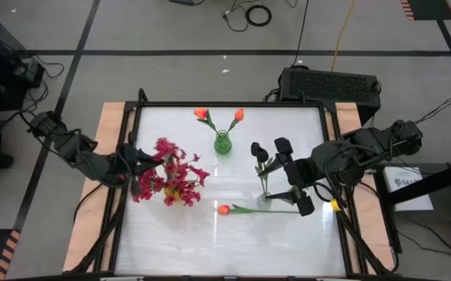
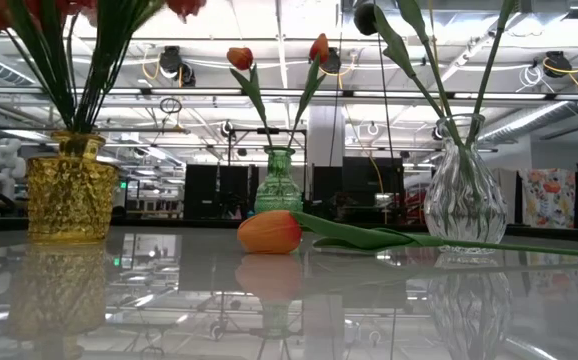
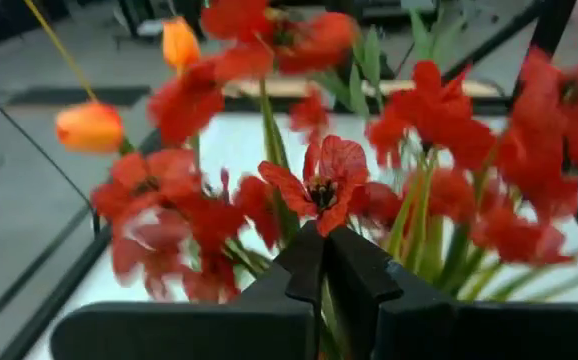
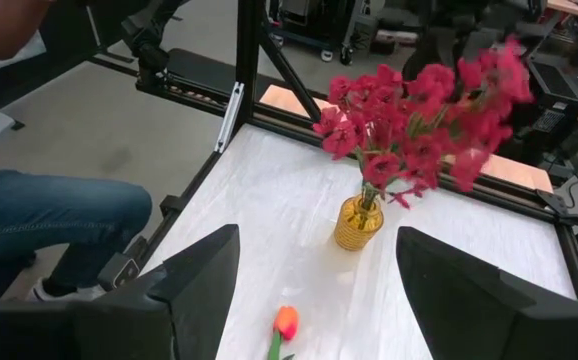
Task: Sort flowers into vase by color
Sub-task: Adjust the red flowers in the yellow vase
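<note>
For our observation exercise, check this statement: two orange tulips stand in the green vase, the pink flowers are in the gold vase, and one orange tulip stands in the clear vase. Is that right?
Not quite. The third orange tulip is not in the clear vase; it lies flat on the table beside it, as the low view shows. The two tulips in the green vase and the pink flowers in the gold vase are right.

L gripper (image 3: pixel 324 262) amid red sprays (image 3: pixel 329 180)

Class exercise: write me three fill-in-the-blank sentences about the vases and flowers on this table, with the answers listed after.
1. The crimson sprays stand in the ___ vase.
2. The green vase holds ___ orange tulips.
3. One orange tulip lies on the ___.
4. The right pincer, above that tulip, is ___.

Answers: yellow; two; table; open
</note>
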